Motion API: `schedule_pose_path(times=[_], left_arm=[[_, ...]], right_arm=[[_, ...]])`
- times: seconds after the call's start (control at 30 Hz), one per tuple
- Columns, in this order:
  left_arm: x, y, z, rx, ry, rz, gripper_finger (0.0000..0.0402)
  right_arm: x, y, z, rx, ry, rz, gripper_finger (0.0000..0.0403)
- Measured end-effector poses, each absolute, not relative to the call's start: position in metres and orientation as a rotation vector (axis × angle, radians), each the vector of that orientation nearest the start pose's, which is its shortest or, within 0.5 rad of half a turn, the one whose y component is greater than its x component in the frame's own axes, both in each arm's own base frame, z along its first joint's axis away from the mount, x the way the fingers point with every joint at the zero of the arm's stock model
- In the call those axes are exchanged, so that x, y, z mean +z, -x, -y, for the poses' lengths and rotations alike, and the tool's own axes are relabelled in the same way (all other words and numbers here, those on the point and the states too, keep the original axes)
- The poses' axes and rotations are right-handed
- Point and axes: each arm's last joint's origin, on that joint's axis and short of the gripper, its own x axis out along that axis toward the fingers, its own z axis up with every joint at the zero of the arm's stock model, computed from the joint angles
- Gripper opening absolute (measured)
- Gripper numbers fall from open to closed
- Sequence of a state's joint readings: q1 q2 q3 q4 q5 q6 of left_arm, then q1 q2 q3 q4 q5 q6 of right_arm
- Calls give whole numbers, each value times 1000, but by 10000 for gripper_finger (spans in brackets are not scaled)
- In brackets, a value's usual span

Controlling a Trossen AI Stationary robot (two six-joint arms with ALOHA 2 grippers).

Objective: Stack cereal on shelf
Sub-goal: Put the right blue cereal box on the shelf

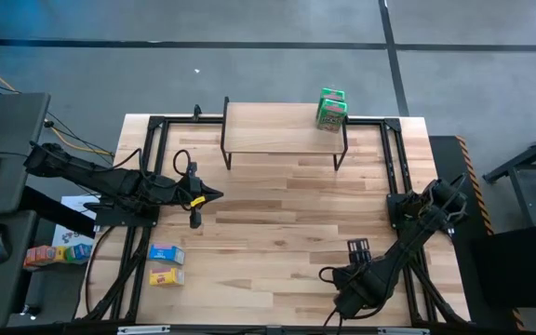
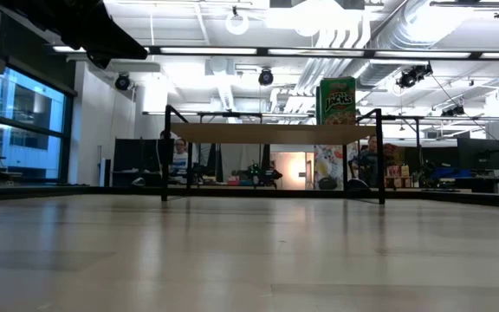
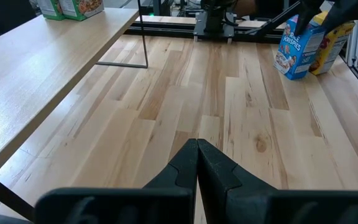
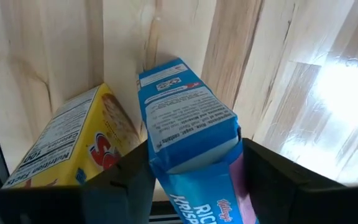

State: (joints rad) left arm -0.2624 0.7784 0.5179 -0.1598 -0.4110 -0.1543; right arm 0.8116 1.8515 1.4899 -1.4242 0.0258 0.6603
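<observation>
Gripping a blue cereal box (image 4: 188, 124) at the table's near right with the right gripper (image 4: 194, 169), fingers pressed to both its sides, a yellow box (image 4: 73, 143) just beside it. Hovering left of centre with the left gripper (image 1: 216, 195), fingers pinched together on nothing. Up on the shelf's (image 1: 268, 130) right end, two green boxes (image 1: 331, 109); down by the left edge, a spare blue and yellow pair (image 1: 165, 264).

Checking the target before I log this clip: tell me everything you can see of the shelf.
The shelf is a small riser with a light wood rectangular top, flat and level, on thin black metal legs. It stands upright on the wood-plank table, at the middle of its far edge. Two green cereal boxes stand upright side by side on its right end, and the rest of the top is bare. No gripper touches it.
</observation>
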Motion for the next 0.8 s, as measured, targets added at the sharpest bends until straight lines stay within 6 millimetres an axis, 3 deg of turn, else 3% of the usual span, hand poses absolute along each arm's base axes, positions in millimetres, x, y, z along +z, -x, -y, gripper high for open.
schedule_pose_path(times=[0.23,0.37,0.47,0.63,0.8], left_arm=[[245,-167,33,176,13,-385,0],[248,-165,32,175,18,-369,0],[252,-162,32,173,29,-338,0],[264,-156,30,159,64,-244,0],[267,-151,30,111,77,-229,0]], right_arm=[[233,-224,-232,-15,284,-1693,168],[252,-227,-223,-40,277,-1640,167],[278,-236,-212,-92,271,-1506,167],[344,-265,-187,-177,284,-1121,167],[398,-300,-145,-309,362,-875,167]])
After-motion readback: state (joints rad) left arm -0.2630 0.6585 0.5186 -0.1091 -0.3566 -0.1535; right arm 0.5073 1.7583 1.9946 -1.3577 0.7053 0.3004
